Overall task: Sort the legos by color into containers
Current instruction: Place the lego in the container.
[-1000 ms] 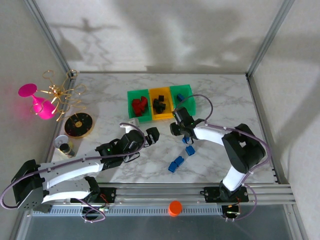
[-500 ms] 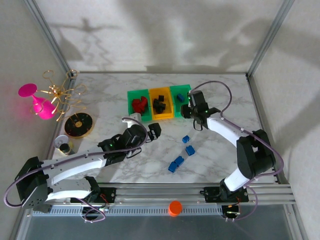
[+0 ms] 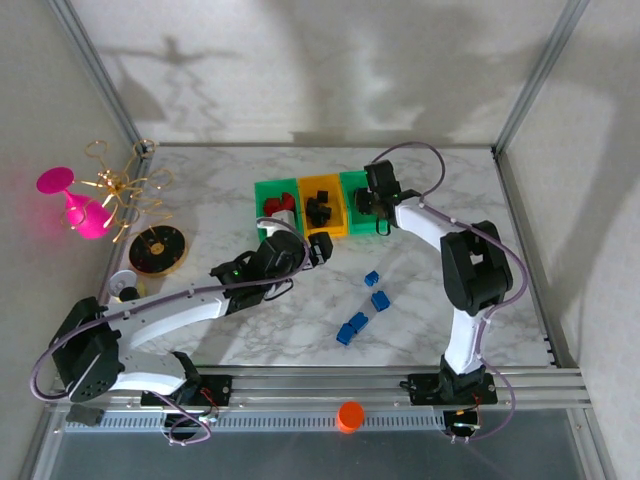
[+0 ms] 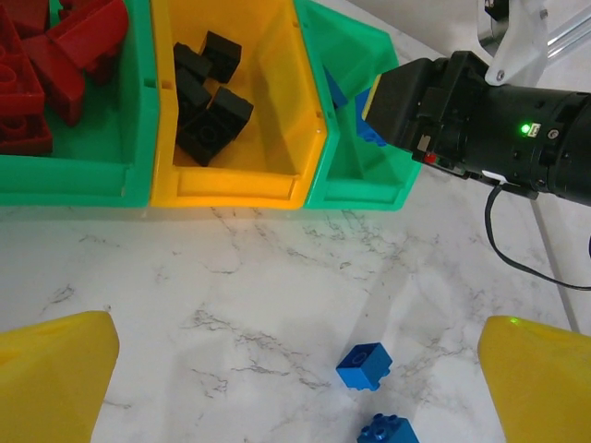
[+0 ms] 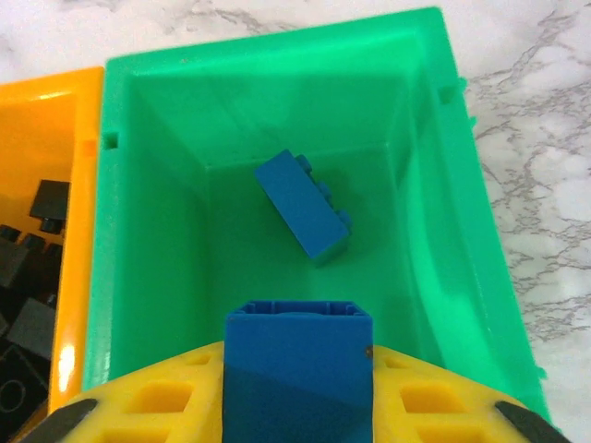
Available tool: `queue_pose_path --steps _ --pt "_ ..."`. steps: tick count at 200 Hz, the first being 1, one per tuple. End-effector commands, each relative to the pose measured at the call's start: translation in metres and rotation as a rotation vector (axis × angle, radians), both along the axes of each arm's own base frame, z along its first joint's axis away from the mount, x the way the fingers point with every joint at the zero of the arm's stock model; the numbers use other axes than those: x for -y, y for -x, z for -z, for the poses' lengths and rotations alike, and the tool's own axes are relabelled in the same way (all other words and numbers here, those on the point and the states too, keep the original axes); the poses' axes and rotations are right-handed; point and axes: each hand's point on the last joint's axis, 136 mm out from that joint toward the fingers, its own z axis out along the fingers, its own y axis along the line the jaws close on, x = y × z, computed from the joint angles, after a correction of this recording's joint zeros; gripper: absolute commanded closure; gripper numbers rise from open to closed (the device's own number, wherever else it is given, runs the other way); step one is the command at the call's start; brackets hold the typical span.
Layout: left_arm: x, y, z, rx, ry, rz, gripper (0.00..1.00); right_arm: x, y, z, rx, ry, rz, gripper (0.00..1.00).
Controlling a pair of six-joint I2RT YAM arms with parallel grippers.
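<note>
Three joined containers stand in a row: a green one (image 3: 270,190) with red legos (image 4: 55,55), a yellow one (image 3: 322,228) with black legos (image 4: 208,101), and a right green one (image 5: 443,185). My right gripper (image 3: 372,205) hangs over that right container, shut on a blue lego (image 5: 298,369). Another blue lego (image 5: 303,205) lies tilted on the floor of the same container. My left gripper (image 3: 318,250) is open and empty just in front of the containers, with bare marble between its yellow fingers (image 4: 51,378). Several loose blue legos (image 3: 371,277) lie on the table, the nearest (image 4: 364,365) slightly right of the left gripper's middle.
A round black-and-gold dish (image 3: 158,249), a small cup (image 3: 125,285), a pink glass (image 3: 75,205) and a gold wire ornament (image 3: 120,185) stand at the left. An orange cap (image 3: 349,415) sits on the front rail. The right arm's black wrist (image 4: 480,120) reaches over the right container.
My right gripper has carried the blue lego from the table by the loose bricks up over the right green container. My left arm has stretched forward towards the containers, still open.
</note>
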Motion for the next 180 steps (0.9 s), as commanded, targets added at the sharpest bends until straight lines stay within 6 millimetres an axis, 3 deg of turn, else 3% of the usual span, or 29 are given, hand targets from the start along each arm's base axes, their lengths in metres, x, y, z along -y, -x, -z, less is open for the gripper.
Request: queue_pose_path --steps 1,27,51,96,180 --pt "0.007 -0.007 -0.009 0.017 0.012 0.024 0.0 0.002 -0.009 -0.005 0.02 0.034 -0.001 0.65" --pt "0.007 -0.009 -0.006 0.01 0.009 0.024 0.0 0.0 -0.011 -0.009 0.025 0.032 -0.014 0.54" --pt "0.007 -0.008 -0.009 0.013 0.013 0.029 0.0 -0.001 -0.007 -0.027 0.049 0.006 -0.02 0.49" --pt "0.01 0.0 -0.015 0.011 0.043 0.055 0.0 -0.001 0.026 -0.052 0.059 -0.063 -0.043 0.45" --pt "0.004 0.037 -0.001 -0.021 0.086 0.079 0.0 0.007 0.124 -0.013 -0.06 -0.072 -0.064 0.4"
